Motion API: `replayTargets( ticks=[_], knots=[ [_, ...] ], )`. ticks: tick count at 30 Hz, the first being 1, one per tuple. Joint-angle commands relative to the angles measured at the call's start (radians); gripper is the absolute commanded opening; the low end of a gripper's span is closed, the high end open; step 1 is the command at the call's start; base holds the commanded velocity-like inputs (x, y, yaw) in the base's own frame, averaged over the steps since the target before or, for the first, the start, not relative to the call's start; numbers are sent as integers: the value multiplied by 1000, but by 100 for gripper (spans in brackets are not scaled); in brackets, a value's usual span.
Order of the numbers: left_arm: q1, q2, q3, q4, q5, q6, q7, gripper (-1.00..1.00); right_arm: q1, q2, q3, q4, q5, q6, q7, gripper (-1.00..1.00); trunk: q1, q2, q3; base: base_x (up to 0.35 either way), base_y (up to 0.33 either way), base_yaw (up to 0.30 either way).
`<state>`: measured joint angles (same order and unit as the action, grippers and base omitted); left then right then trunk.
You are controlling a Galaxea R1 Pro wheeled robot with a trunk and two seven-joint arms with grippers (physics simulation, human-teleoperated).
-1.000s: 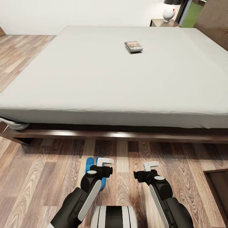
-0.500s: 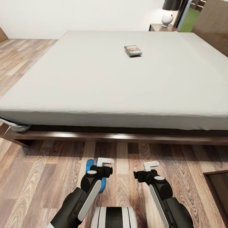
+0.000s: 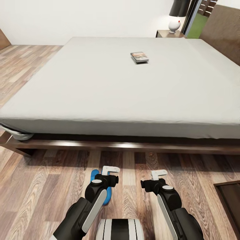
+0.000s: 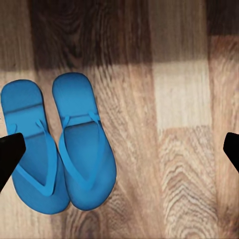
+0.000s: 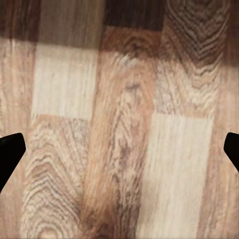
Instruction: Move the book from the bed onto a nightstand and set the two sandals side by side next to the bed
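The book (image 3: 139,57) lies flat on the off-white mattress of the bed (image 3: 100,86), towards its far side. A nightstand (image 3: 167,33) stands past the bed's far corner. Two blue sandals lie side by side on the wood floor, the sandals (image 3: 95,174) mostly hidden under my left arm in the head view. The left wrist view has one sandal (image 4: 31,154) touching the other sandal (image 4: 84,149), off to one side beneath my left gripper (image 4: 119,152), which is open and empty. My right gripper (image 5: 119,152) is open over bare floor. Both the left gripper (image 3: 110,170) and right gripper (image 3: 159,173) hang short of the bed frame.
A white lamp (image 3: 174,22) stands on the nightstand. The dark headboard (image 3: 223,30) rises at the right. A dark brown furniture top (image 3: 230,200) sits at the lower right, close to my right arm. A grey bundle (image 3: 18,134) pokes out under the mattress's left corner.
The whole head view has shifted: bed and book sit lower in the picture and more of the far wall shows. Both arms keep the same pose; less of the sandals shows.
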<state>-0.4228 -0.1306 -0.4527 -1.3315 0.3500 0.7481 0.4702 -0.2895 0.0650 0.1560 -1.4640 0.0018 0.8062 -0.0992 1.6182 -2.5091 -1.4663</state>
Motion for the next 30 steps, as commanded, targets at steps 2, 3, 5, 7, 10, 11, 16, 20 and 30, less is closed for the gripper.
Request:
replayTargets(
  ticks=[2, 3, 5, 7, 10, 11, 16, 20, 30],
  knots=[
    [-1, 0, -1, -1, 11, 2, 10, 100, 0, 0, 1, -1, 0, 5, -5, 100, 0, 0, 3, 0, 0, 0],
    [-1, 0, -1, -1, 11, 2, 10, 100, 0, 0, 2, -1, 0, 5, -5, 100, 0, 0, 4, 0, 0, 0],
    [-1, 0, -1, 0, 11, 2, 10, 100, 0, 0, 1, -2, 0, 5, -5, 100, 0, 0, 7, 0, 0, 0],
    [-1, 0, -1, 0, 11, 2, 10, 100, -1, 0, 1, -2, 0, 5, -5, 100, 0, 0, 11, 0, 0, 0],
    [-1, 0, -1, 0, 11, 2, 10, 100, -1, 0, 1, -2, 0, 5, -5, 100, 0, 0, 15, 0, 0, 0],
    [-1, 0, -1, 0, 11, 2, 10, 100, -1, 0, 1, -2, 0, 5, -5, 100, 0, 0, 17, 0, 0, 0],
    [-1, 0, -1, 0, 11, 2, 10, 100, -1, -1, 1, -2, 0, 5, -5, 100, 0, 0, 25, 0, 0, 0],
    [-1, 0, -1, 0, 11, 2, 10, 100, -1, -1, 1, -2, 0, 5, -5, 100, 0, 0, 31, 0, 0, 0],
    [-1, 0, -1, 0, 11, 2, 10, 100, -1, 0, 1, -4, 0, 5, -5, 100, 0, 0, 47, 0, 0, 0]
  ],
)
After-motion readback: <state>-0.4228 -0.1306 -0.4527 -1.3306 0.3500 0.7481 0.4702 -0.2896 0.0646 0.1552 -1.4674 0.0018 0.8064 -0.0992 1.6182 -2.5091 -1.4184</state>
